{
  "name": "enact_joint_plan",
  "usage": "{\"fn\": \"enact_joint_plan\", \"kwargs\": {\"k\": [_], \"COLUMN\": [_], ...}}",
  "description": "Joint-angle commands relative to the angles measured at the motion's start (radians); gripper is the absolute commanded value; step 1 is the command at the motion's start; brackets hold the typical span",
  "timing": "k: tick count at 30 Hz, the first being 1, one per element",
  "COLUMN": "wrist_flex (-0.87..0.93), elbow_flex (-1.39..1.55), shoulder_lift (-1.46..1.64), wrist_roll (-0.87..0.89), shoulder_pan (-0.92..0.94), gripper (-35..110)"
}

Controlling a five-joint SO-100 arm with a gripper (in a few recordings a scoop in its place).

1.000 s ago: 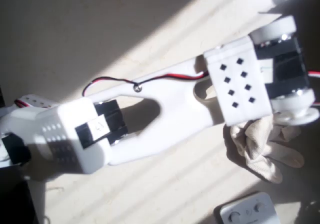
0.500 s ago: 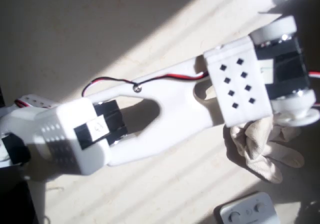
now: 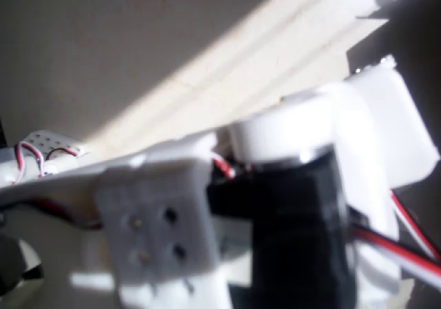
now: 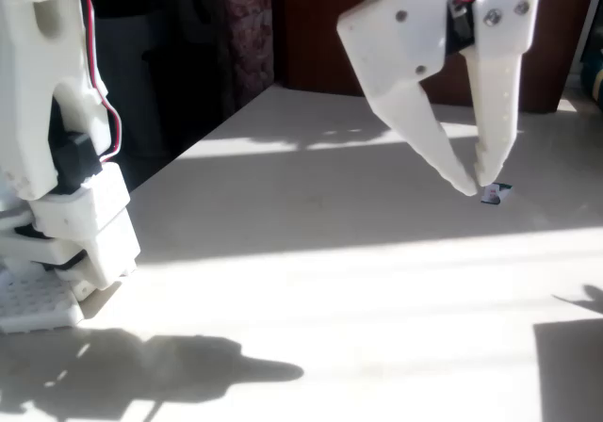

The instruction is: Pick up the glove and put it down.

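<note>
The tool [image 4: 476,185] hung at one o'clock, tips nearly touching (holding nothing); better lower slowly toward the table [image 4: 311,281].

Overhead straight down; fixed view low, table-level.

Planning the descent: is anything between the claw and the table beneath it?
Nothing visible, apart from a small dark scrap beside the tips of the claw; whether it lies on the table is unclear.
</note>
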Motion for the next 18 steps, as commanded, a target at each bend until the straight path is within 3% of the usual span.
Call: {"fn": "enact_joint_plan", "kwargs": {"k": [1, 7, 18], "wrist_flex": [-0.121, -0.29, -0.307], "elbow_flex": [0.227, 0.638, 1.213], "shoulder_lift": [0.255, 0.586, 1.048], "wrist_roll": [0.0, -0.003, 0.005], "shoulder_pan": [0.031, 0.032, 0.031], "gripper": [0, 0, 0]}}
